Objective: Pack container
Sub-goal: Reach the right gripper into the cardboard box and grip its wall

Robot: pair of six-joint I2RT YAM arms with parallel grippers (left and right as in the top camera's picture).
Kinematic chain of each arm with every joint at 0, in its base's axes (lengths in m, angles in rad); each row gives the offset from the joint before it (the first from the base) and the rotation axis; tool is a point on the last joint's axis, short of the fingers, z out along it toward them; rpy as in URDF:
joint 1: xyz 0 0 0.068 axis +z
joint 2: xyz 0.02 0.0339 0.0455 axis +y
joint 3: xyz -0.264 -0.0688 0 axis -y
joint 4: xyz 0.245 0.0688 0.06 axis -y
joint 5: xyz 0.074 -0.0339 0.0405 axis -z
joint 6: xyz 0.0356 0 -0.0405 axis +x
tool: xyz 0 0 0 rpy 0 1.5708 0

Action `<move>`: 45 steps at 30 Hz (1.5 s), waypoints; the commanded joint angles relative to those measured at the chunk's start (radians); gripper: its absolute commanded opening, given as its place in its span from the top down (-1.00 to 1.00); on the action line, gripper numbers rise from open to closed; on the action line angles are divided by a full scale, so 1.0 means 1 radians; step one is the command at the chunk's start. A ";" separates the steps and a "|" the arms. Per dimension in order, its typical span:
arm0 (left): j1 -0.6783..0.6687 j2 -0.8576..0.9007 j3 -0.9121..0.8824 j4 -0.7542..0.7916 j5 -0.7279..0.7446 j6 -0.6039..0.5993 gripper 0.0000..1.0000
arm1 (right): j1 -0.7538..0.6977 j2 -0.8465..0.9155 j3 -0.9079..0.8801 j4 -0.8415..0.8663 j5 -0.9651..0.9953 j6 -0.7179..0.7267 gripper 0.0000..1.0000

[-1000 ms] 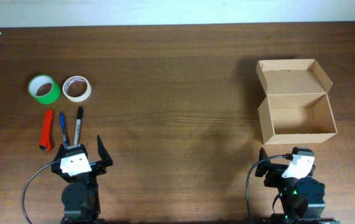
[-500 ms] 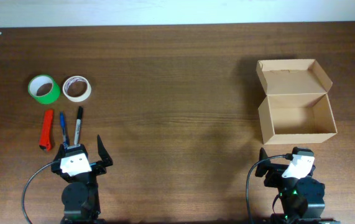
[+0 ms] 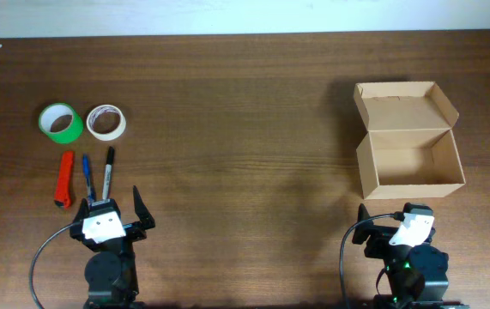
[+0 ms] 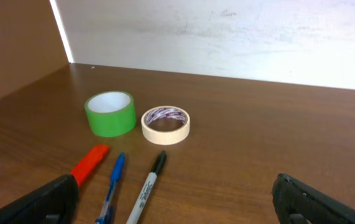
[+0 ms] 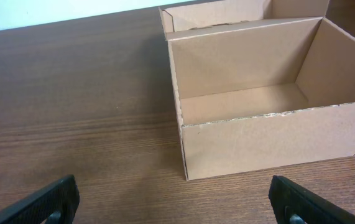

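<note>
Nothing has shifted since the earlier frames; both arms and every object lie as before. Table [image 3: 245, 103]: dark brown wood-grain top with a smooth, faintly glossy finish, bounded at the far edge by a pale, lightly scuffed wall [image 3: 245, 15]. Box [image 3: 412, 190]: a rectangular carton of plain tan cardboard, matte and unmarked, standing at the right of the table just beyond the right gripper [image 3: 395, 213]; its hinged lid [image 3: 403, 105] is folded back on the far side, and the right wrist view shows a bare interior and a slightly ragged front rim. Left gripper [image 3: 112, 199]: black fingers spread wide, holding nothing, at the near left edge with a white block on the wrist. The right gripper likewise stands wide with nothing between its fingers. Green tape [image 4: 110, 121]: a broad, glossy roll lying flat at the far left. Cream tape [image 4: 165, 132]: a lower, narrower ring with a printed inner core, just beside the green roll on its right. Cutter [image 3: 63, 178]: a slim red-orange plastic bar nearer the left gripper. Blue pen [image 3: 87, 176] and black marker [image 3: 108, 172]: thin cylinders lying to the right of the cutter, all three pointing roughly away from the arm, the marker's near end close to the left gripper's fingers.
</note>
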 commanded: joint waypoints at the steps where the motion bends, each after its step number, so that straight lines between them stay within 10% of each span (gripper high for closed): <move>1: 0.006 -0.003 0.011 0.007 -0.018 0.012 -0.99 | -0.008 -0.008 -0.005 0.002 -0.016 0.004 -0.98; 9: 0.035 0.111 0.238 -0.063 -0.040 0.168 -0.98 | -0.009 0.119 0.106 -0.002 -0.068 0.003 -0.98; 32: 0.513 1.539 1.704 -0.722 0.478 0.204 -0.99 | -0.311 1.313 1.163 -0.210 -0.253 -0.150 -0.98; 45: 0.543 1.624 1.756 -0.728 0.359 0.204 -0.99 | -0.329 1.376 1.172 -0.401 -0.243 -0.063 -0.93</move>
